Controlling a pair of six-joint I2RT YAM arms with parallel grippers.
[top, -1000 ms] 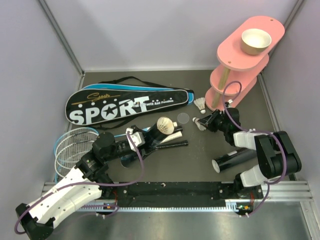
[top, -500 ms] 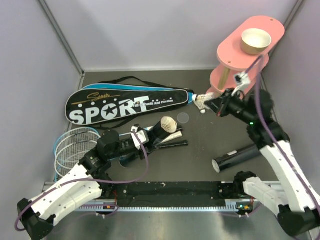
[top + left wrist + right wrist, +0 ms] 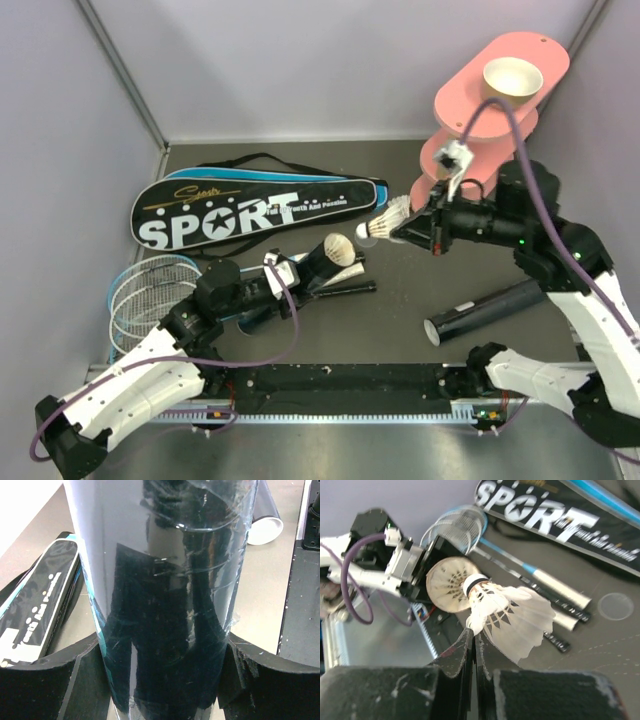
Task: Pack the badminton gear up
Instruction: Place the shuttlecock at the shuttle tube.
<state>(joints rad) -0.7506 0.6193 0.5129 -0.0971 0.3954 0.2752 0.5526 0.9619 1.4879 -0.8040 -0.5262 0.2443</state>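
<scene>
My left gripper (image 3: 272,286) is shut on a black tube (image 3: 318,263), tilted up to the right, with a white shuttlecock showing in its open mouth (image 3: 336,249). In the left wrist view the tube (image 3: 165,580) fills the space between both fingers (image 3: 50,680). My right gripper (image 3: 402,231) is shut on the skirt edge of a white feather shuttlecock (image 3: 384,222), held in the air just right of the tube mouth. In the right wrist view the shuttlecock (image 3: 512,615) hangs in front of the tube mouth (image 3: 447,582). A second black tube (image 3: 488,310) lies at the right.
The black SPORT bag (image 3: 250,210) with blue edging lies at the back left. Blue and black rackets (image 3: 148,292) lie under my left arm, handles (image 3: 348,288) pointing right. A clear round lid (image 3: 368,237) lies on the table. The pink stand (image 3: 478,115) holds the tan bowl (image 3: 512,80).
My right arm lifted a shuttlecock off the table near the pink stand and carried it left, up to the tube mouth. My left gripper kept the tube almost still.
</scene>
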